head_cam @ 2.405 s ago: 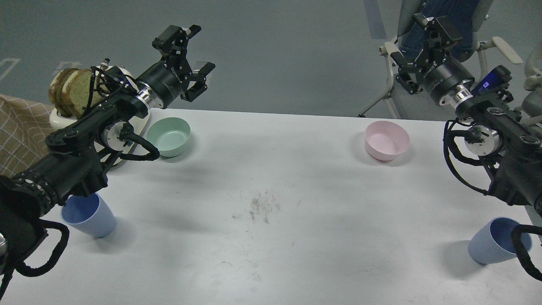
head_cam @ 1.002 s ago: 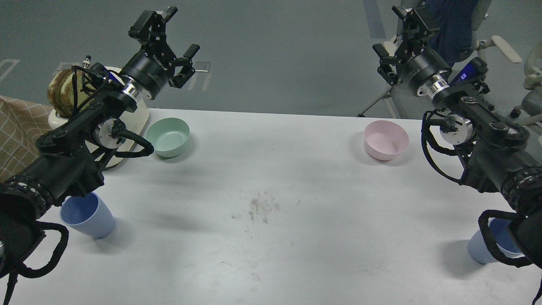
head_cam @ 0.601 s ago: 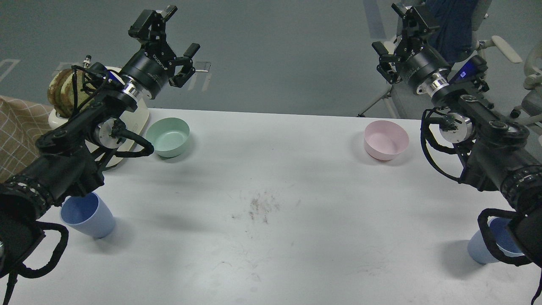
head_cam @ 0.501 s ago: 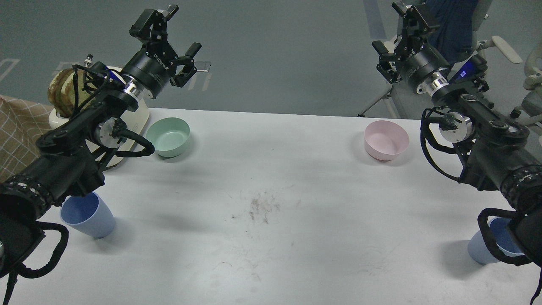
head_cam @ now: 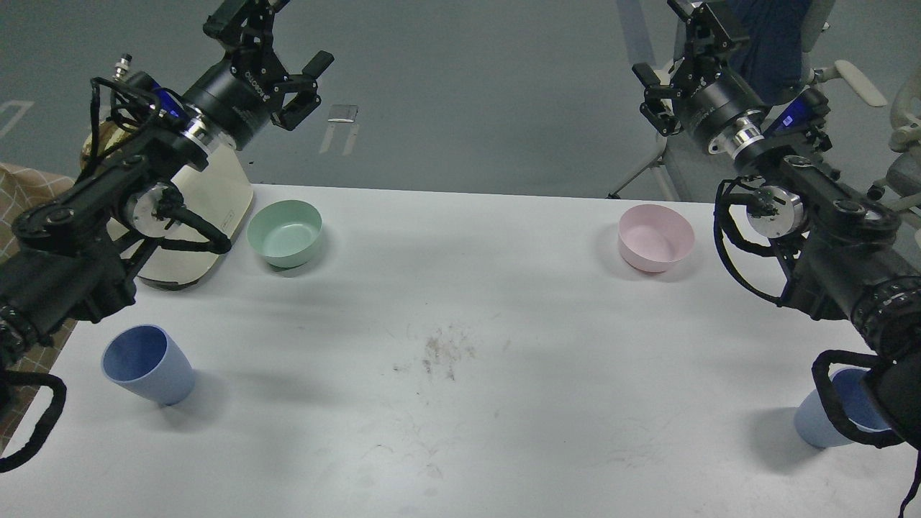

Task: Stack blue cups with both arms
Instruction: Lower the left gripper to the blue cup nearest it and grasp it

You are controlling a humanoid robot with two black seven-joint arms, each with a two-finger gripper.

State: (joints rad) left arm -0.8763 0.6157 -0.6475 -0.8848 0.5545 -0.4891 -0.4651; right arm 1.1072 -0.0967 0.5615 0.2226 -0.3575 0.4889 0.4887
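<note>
2 blue cups upright, well apart: left cup (head_cam: 147,363) near-left table (head_cam: 460,302) edge, right cup (head_cam: 827,421) near-right, part-hidden. Left gripper (head_cam: 277,43) and right gripper (head_cam: 676,65) raised, spread, empty. Likely light, stiff plastic; pinch rim wall.

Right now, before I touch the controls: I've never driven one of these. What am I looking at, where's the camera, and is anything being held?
This is one picture, taken from the robot's own head, looking forward and down at a white table. The two black jointed things are its arms. The left gripper is at the top left and the right gripper at the top right. Both are raised beyond the far edge of the table, their fingers are spread, and they hold nothing.

On the table are two blue cups, standing apart and not stacked: the left cup near the left edge, and the right cup at the lower right, partly hidden by a cable. Toward the back sit a green bowl and a pink bowl. A cream toaster stands behind the left arm.
</note>
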